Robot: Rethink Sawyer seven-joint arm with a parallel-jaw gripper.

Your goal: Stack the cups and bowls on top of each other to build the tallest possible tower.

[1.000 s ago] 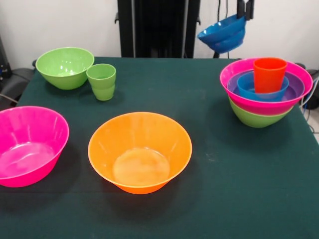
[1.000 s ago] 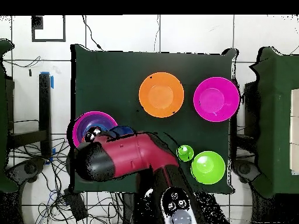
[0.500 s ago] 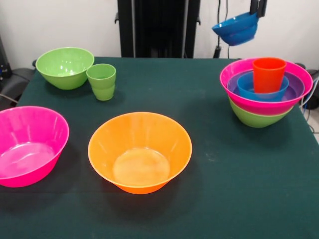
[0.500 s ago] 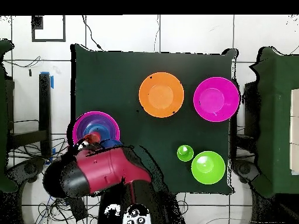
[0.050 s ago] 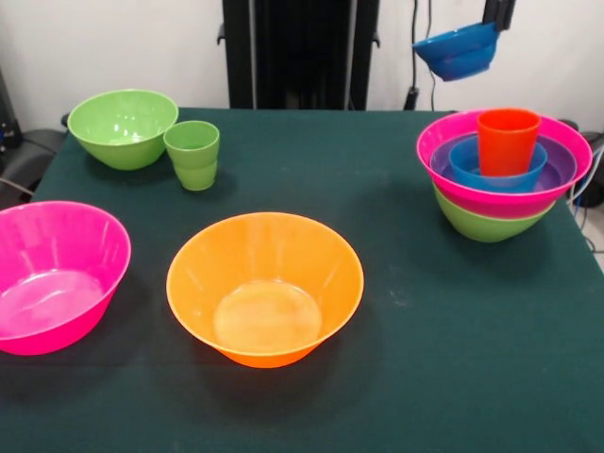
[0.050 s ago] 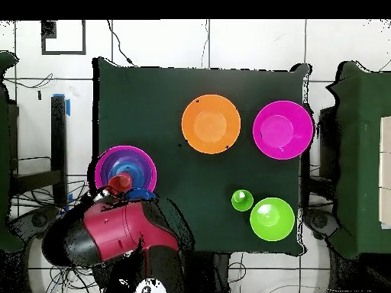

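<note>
The gripper (image 5: 494, 17), now higher, grasps a blue bowl (image 5: 459, 51) above the tower (image 5: 503, 175) at the bench edge.

Held aloft by the hand (image 5: 497, 13): small blue bowl (image 5: 459, 51), tilted, rim gripped. Just below it on the bench (image 5: 377, 189): tower (image 5: 503, 175), upright, green bowl at base, wide pink rim, purple and blue bowls nested inside, orange-red cup (image 5: 509, 140) on top. Well apart from the hand: big orange bowl (image 5: 265, 287) and big pink bowl (image 5: 55, 274), both upright, empty. Farthest across: green bowl (image 5: 123, 126), light green cup (image 5: 193, 154) touching beside it, upright.
</note>
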